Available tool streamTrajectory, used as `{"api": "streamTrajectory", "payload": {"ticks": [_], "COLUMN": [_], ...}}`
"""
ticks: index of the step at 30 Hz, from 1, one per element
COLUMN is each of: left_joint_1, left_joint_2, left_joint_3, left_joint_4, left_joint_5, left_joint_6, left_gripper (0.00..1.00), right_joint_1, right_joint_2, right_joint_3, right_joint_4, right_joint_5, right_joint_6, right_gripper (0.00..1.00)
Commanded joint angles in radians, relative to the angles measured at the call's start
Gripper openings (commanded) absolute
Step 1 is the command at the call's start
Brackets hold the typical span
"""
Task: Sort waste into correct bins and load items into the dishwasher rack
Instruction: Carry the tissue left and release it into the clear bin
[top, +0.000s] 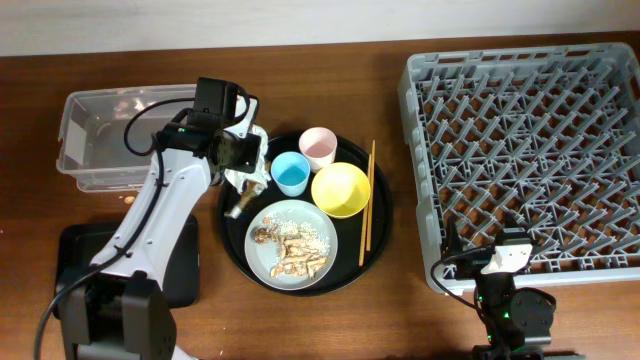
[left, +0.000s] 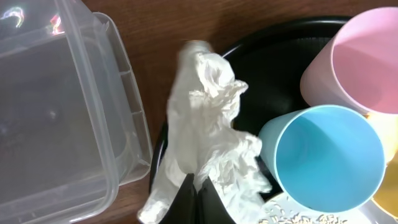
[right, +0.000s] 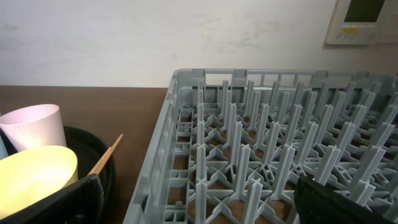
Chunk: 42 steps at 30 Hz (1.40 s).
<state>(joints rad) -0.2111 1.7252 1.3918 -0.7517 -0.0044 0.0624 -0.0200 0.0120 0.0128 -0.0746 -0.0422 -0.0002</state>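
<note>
My left gripper (left: 196, 198) is shut on the crumpled white napkin (left: 211, 137) at the left rim of the round black tray (left: 273, 34), beside the clear tub (left: 56, 106). From overhead, the left gripper (top: 244, 168) sits over that napkin (top: 250, 183). On the tray stand the light-blue cup (top: 290, 173), pink cup (top: 318, 147), yellow bowl (top: 340, 190) and chopsticks (top: 367, 200). The grey-blue plate (top: 290, 245) holds rice and brown scraps. My right gripper (right: 202, 205) is open and holds nothing, raised above the near-left corner of the grey dishwasher rack (right: 280, 143).
The clear tub (top: 120, 135) sits at the back left. A shallow black tray (top: 180, 270) lies at the front left, partly under my left arm. The rack (top: 530, 150) fills the right side, its wall close to the round tray (top: 232, 240).
</note>
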Motion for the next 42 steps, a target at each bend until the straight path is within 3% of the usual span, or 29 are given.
{"api": "streamTrajectory", "payload": {"ticks": [1,17,20,30,42], "left_joint_1": [0.005,0.005,0.012,0.167,0.349], "left_joint_2": [-0.050,-0.104,-0.112,-0.169,-0.082], "left_joint_3": [0.018,0.011,0.021,0.079,0.079], "left_joint_4": [0.000,-0.085,-0.045,0.056,0.077], "left_joint_5": [0.008,-0.019,-0.045,-0.045,-0.045], "left_joint_6": [-0.026,-0.053,-0.120,-0.339,-0.365], "left_gripper": [0.01,0.01,0.01,0.01,0.01], "right_joint_1": [-0.006,-0.006,-0.006,-0.006,-0.006], "right_joint_2": [-0.006,-0.006,-0.006,-0.006,-0.006], "right_joint_3": [-0.007,-0.007,-0.007,-0.007,-0.007], "right_joint_4": [-0.003,-0.003,-0.003,-0.003,-0.003], "right_joint_5": [0.009,0.009,0.009,0.009,0.009], "right_joint_6": [0.004,0.004,0.004,0.004,0.004], "right_gripper": [0.99,0.98,0.99,0.99,0.99]}}
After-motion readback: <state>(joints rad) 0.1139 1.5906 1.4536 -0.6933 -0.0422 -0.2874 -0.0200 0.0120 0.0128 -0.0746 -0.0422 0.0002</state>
